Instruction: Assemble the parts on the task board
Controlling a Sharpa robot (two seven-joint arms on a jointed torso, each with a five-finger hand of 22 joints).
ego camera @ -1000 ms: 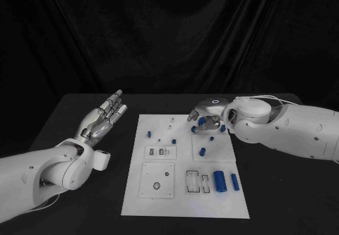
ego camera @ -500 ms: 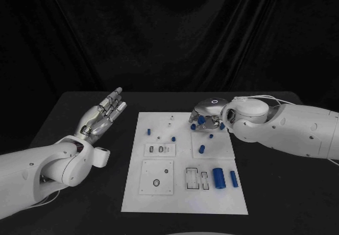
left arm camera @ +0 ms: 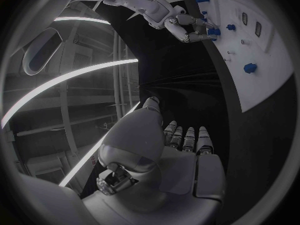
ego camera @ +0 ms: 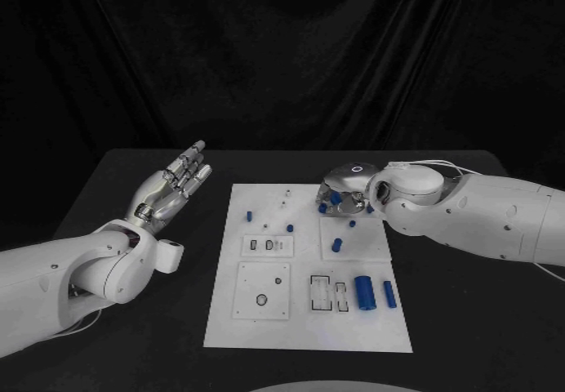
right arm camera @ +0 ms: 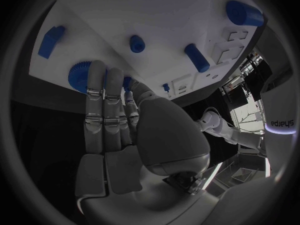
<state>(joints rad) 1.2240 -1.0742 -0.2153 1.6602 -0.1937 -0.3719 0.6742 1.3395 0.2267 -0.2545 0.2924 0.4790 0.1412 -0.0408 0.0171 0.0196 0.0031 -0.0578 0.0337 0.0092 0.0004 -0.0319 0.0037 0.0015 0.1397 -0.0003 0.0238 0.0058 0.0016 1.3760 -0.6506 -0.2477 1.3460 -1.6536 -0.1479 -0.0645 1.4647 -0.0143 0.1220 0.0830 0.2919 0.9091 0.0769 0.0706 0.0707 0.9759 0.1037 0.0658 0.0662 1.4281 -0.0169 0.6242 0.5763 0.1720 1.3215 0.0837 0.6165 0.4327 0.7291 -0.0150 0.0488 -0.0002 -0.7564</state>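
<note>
Head view: the white task board (ego camera: 309, 273) lies flat in the middle of the black worktop (ego camera: 471, 327), with the blue parts spread over it. Two larger cylinders (ego camera: 364, 291) lie side by side near the board's right edge, a short peg (ego camera: 338, 244) sits in the right middle panel, and small pegs (ego camera: 248, 216) stand toward the far left. The layout suggests that loose parts are staged beside the recessed slots (ego camera: 320, 296) meant to receive them.

The right hand (ego camera: 343, 194) hangs over the far right corner of the board, fingers (right arm camera: 103, 92) pointing down among a cluster of blue parts there. In the right wrist view the fingertips reach a ribbed blue gear-like part (right arm camera: 80, 75) at the board's edge, probably to pick it up. Whether the fingers pinch it or merely touch it cannot be told, since the fingertips cover the contact.

The left hand (ego camera: 175, 186) is raised off the left side of the board, palm sideways, fingers straight and holding nothing; it seems parked clear of the work.

The shapes of the small far parts and the slot outlines are too small to read with confidence.
</note>
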